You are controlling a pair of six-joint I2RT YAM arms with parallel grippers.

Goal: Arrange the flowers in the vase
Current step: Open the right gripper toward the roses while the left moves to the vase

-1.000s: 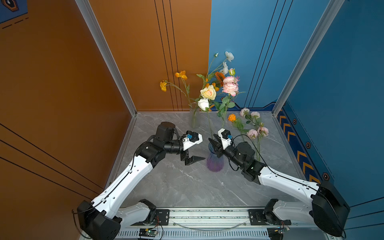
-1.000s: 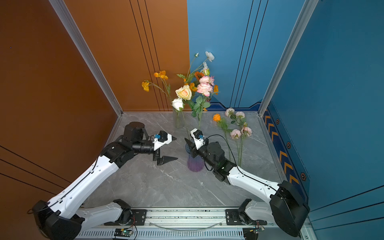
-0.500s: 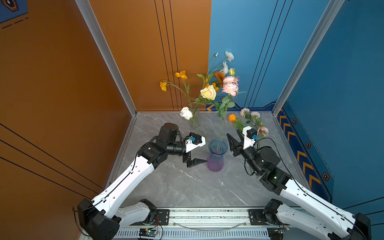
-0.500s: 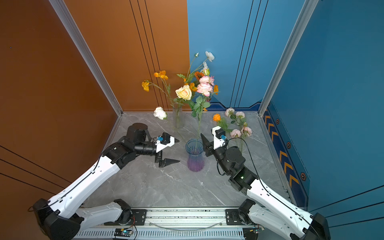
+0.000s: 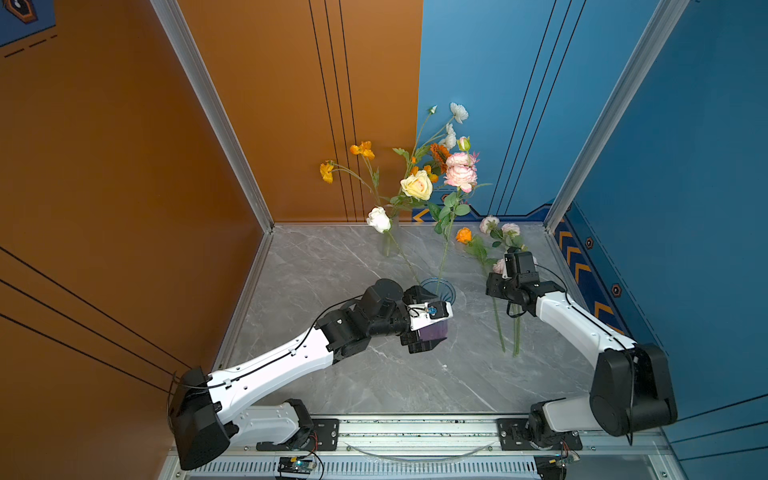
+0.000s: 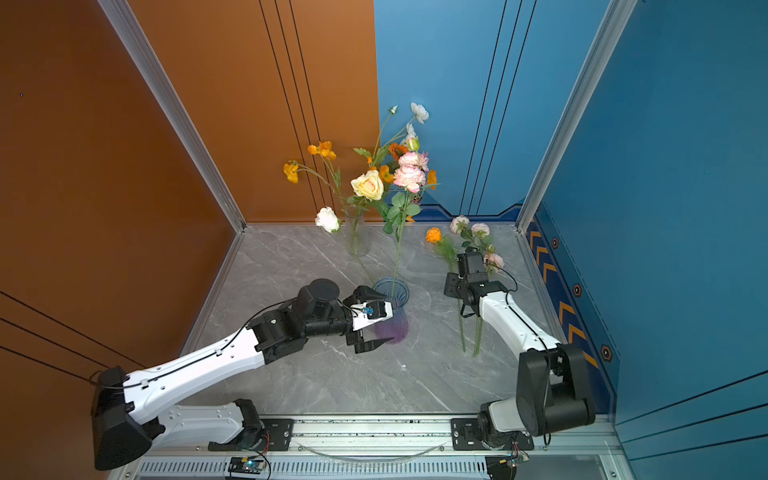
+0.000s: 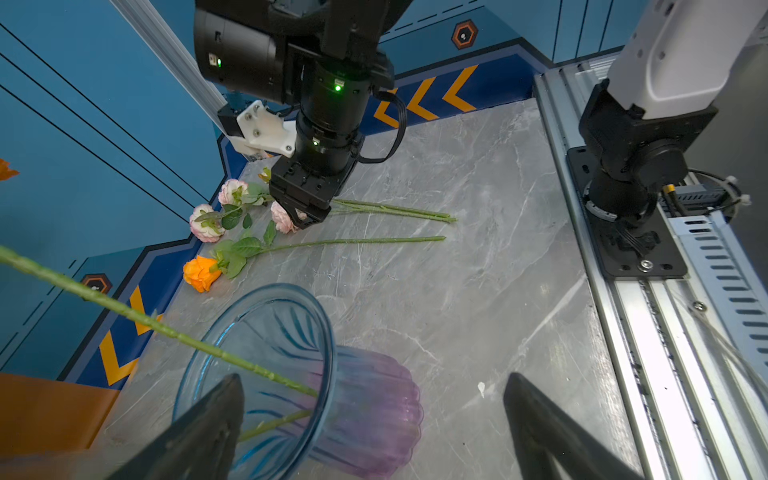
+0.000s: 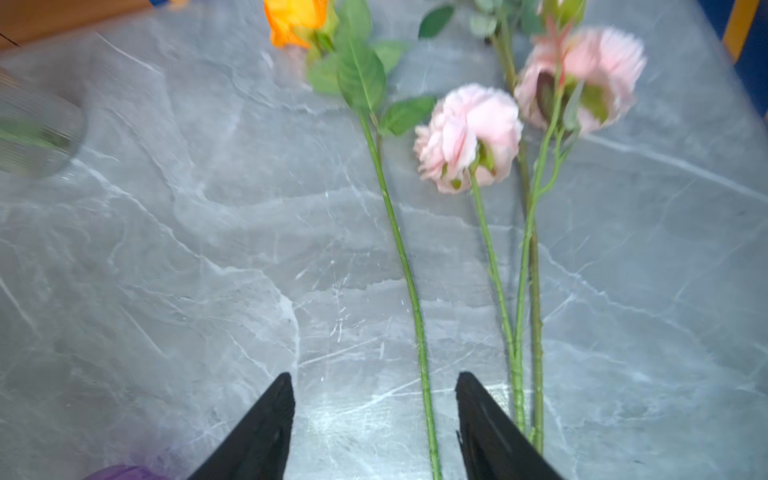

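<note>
Left hand: [image 6: 388, 318] spread wide and gripping nothing. The blue vase [image 7: 374, 415] stands partly between its fingers, close against one of them. From these angles I cannot tell whether they touch.
Right hand: [image 8: 375, 375] fingers apart and empty, low over the right side of the table [image 5: 374, 374]. The stem of the orange flower [image 7: 201, 272] lies on the table below the fingers.
Blue vase: upright near the middle of the table, shading to purple at the base. It holds two stems, the white rose [image 5: 379, 219] and the pink bloom [image 5: 460, 174], and both lean toward the back wall.
Clear vase: [image 6: 357, 237] at the back by the wall, holding a bunch of orange, cream and white blooms.
Loose flowers: the orange flower and the pink flowers [image 7: 203, 222] lie flat on the table, side by side. They are to the right of the blue vase, with their heads toward the back wall.
</note>
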